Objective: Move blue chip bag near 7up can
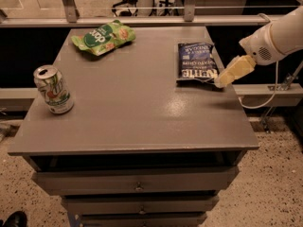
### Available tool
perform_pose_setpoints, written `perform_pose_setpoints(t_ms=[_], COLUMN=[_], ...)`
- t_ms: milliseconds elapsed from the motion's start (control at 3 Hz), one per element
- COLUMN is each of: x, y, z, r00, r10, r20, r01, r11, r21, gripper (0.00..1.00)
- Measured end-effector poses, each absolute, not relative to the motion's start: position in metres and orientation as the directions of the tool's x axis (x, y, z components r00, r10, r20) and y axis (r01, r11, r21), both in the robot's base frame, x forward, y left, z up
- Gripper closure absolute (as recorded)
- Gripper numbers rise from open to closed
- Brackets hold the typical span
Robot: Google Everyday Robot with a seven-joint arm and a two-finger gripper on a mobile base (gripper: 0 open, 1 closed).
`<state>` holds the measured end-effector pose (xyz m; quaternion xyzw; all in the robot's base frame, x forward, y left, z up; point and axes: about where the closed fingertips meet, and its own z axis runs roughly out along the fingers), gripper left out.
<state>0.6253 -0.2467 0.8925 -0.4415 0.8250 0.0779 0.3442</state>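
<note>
From where I stand, the job has hardly begun. The blue chip bag [196, 61] lies flat at the far right of the worktop [137, 117], lettering up. The 7up can [53, 90] stands upright near the left edge, well apart from the bag, with most of the grey top between the two. The pincer [230, 73] hangs at the bag's near right corner, just beside it or perhaps touching its edge; I cannot tell which. The pincer is wide apart. It has no hold on the bag that I can make out. The white arm [277, 37] reaches in from the right, over the worktop's edge.

So, as I judge it, everything is left to do: getting a grip on the bag, bringing it leftward across the top, and setting it down close to the can.

The only other thing on the worktop is a green snack bag [103, 37] toward the far left, behind the can and off the straight line between bag and can, so I'd not expect it to interfere. The can itself is what to mind: it stands upright, and a bag swept in too far could tip it. Drawers [137, 186] sit below, a rail [142, 19] runs behind, and a cable [267, 96] droops under the arm; none of these stands in the way.
</note>
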Motion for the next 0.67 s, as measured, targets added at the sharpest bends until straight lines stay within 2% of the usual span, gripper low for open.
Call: perform_pose_setpoints(t_ms=[333, 667], x=[0.646, 0.661], y=[-0.24, -0.232], z=[0.867, 0.849], r00=[-0.381, -0.38], r10=[-0.618, -0.581], r20=[-0.687, -0.72], r01=[-0.773, -0.77], r11=[0.621, 0.629], r21=[-0.13, -0.102], gripper=[0.0, 0.13])
